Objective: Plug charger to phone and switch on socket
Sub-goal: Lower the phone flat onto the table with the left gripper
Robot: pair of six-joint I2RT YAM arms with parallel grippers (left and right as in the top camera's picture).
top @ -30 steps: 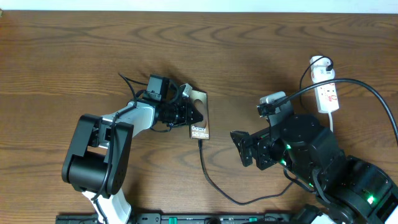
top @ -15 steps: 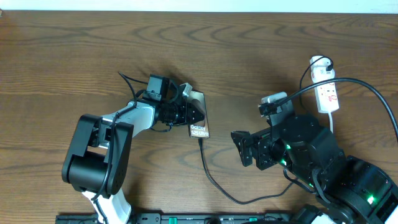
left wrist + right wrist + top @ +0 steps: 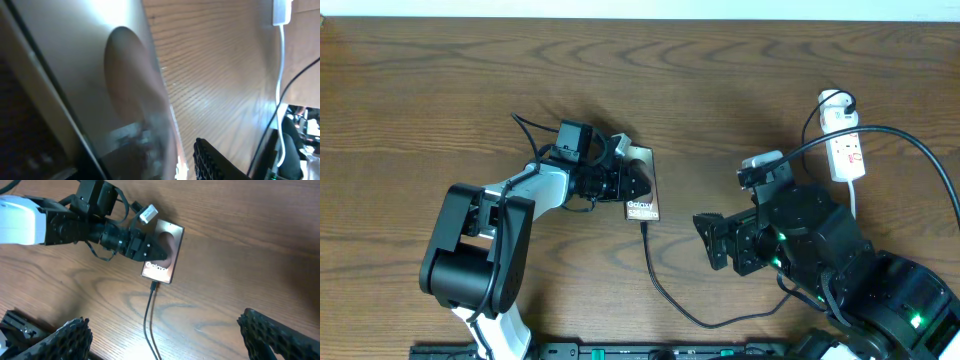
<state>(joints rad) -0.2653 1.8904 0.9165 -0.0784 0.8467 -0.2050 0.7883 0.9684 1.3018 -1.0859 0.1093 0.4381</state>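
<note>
Glossy reflective phone (image 3: pixel 644 207) on matt grained wooden table (image 3: pixel 740 90)

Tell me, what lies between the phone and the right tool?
Bare table and the charger cable leaving the phone, seen in the right wrist view.

The left arm (image 3: pixel 545 185) has bulky black joints, a white forearm shell and thin black wrist cables — the right arm (image 3: pixel 810 235) is mostly black, dotted with small green lights.

Overhead straight down, left wrist close on phone (image 3: pixel 65 50), right wrist farther
</note>
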